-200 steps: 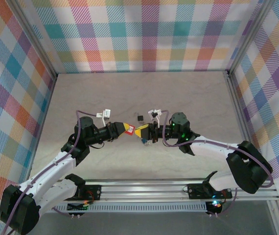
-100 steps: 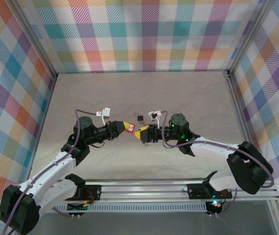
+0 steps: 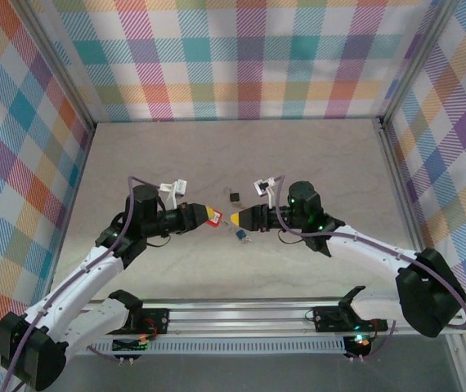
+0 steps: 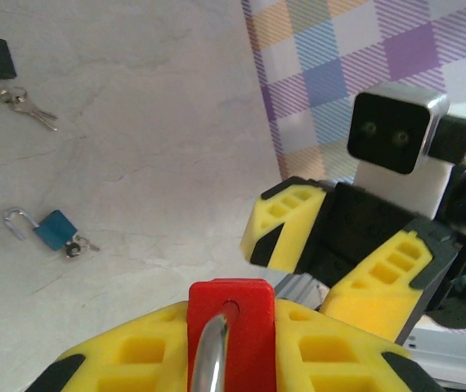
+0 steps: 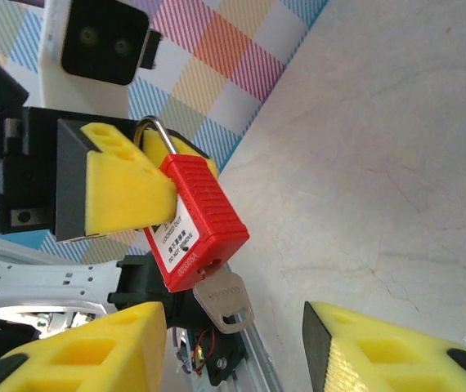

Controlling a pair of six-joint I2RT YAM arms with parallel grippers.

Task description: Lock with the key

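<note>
Red plastic sits between the yellow fingers of the left tool [image 3: 206, 214], which is clamped on the red padlock [image 5: 204, 214]. The fingers press the upper part of the body, and the steel shackle runs back between them. From the padlock's free end, the end facing the right tool, the key [image 5: 223, 299] sticks out. It is seated in the keyhole with its silver-grey bow exposed. To its right, the right tool [image 3: 237, 218] has its fingers apart with nothing between them, and its tips are close to the key but not touching it. On the desk [image 3: 323, 163], a blue padlock [image 4: 53, 230] lies on the near side of the right tool's tips, its shackle swung open. A black padlock [image 3: 235, 197] with small keys lies on their far side.
</note>
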